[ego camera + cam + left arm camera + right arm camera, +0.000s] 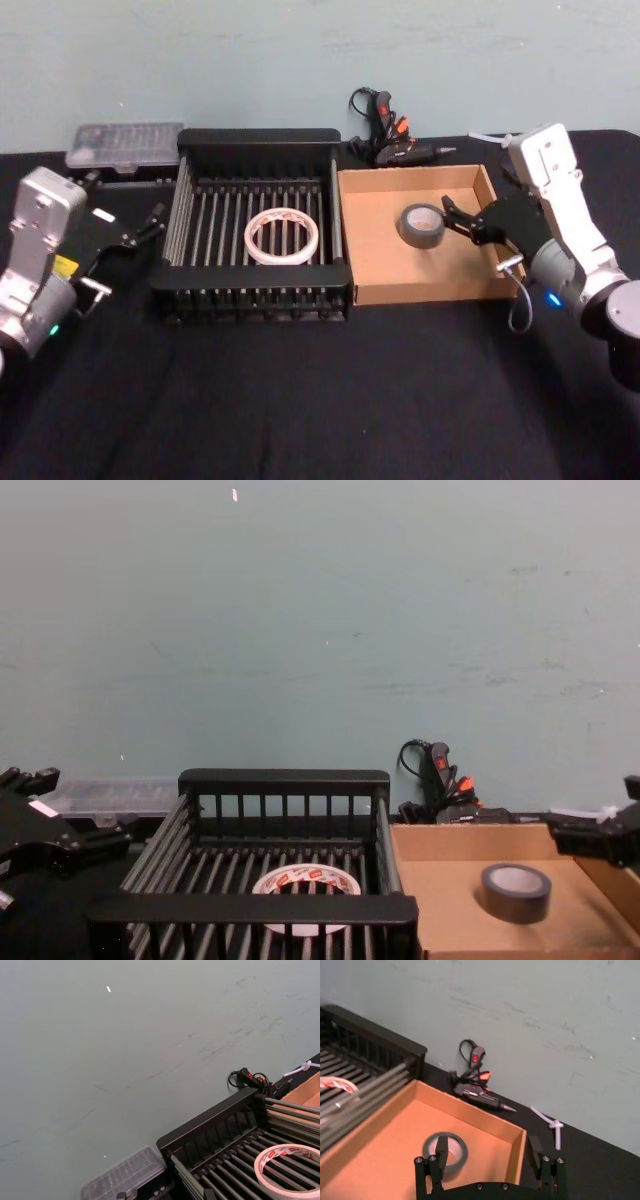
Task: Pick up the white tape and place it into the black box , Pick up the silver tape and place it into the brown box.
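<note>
White tape (283, 236) lies flat on the barred floor of the black box (258, 139), well to the right of the left gripper (146, 228), which hangs outside the crate's left wall with its jaws parted and nothing between them. Silver tape (422, 225) rests flat on the floor of the brown box (385, 265), just ahead of the right gripper (455, 214), whose fingers (441, 1146) stand spread wide above the tray and grasp nothing; in the right wrist view one finger reaches over the roll's near edge while the other sits past the tray's outer wall. Beyond the right gripper, a black glue gun (385, 138) lies against the back wall, and a clear plastic case (125, 146) sits behind the left gripper.
</note>
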Controlling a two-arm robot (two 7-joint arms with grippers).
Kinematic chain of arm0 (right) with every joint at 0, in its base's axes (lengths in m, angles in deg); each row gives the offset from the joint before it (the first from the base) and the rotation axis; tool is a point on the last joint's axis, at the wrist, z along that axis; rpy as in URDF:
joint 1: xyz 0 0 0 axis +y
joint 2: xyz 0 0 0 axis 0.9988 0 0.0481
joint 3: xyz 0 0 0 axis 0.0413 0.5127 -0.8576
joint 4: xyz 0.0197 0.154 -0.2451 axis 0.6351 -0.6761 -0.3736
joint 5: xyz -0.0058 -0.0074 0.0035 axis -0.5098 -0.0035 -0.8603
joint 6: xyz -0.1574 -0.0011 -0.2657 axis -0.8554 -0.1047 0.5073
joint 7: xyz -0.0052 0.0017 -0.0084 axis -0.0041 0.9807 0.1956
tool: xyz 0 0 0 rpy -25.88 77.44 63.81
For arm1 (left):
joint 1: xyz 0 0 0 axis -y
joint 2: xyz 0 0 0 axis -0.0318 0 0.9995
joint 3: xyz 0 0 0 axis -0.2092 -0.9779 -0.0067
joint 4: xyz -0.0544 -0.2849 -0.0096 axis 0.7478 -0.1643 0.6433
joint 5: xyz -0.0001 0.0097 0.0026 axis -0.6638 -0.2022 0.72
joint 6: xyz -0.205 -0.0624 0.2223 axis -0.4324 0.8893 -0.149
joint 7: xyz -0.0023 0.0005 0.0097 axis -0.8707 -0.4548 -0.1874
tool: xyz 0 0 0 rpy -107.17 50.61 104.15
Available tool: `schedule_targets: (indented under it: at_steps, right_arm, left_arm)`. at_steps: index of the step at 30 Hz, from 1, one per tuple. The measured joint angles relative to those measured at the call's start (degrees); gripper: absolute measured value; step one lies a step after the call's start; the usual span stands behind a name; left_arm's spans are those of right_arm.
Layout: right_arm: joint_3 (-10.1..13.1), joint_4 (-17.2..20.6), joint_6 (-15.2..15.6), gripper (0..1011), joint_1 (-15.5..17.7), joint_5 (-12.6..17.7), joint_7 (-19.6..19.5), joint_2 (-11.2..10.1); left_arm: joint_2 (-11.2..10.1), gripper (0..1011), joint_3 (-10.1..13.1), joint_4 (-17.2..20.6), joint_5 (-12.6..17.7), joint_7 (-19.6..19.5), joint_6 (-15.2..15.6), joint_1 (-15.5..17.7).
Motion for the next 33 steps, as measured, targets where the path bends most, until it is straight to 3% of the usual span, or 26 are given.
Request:
schedule_targets:
  at_steps: [16,33]
  right_arm:
    - [-0.64,-4.55,-3.15,1002,-0.13,-6.54,-2.80,1.14]
    - [-0.62,-4.34,-3.05,1002,-0.19,-6.22,-2.70,1.05]
  left_arm:
    - [0.00,1001,0.00,0.00,0.00,0.00,0.00,0.00]
    - [0.00,1001,0.00,0.00,0.00,0.00,0.00,0.00]
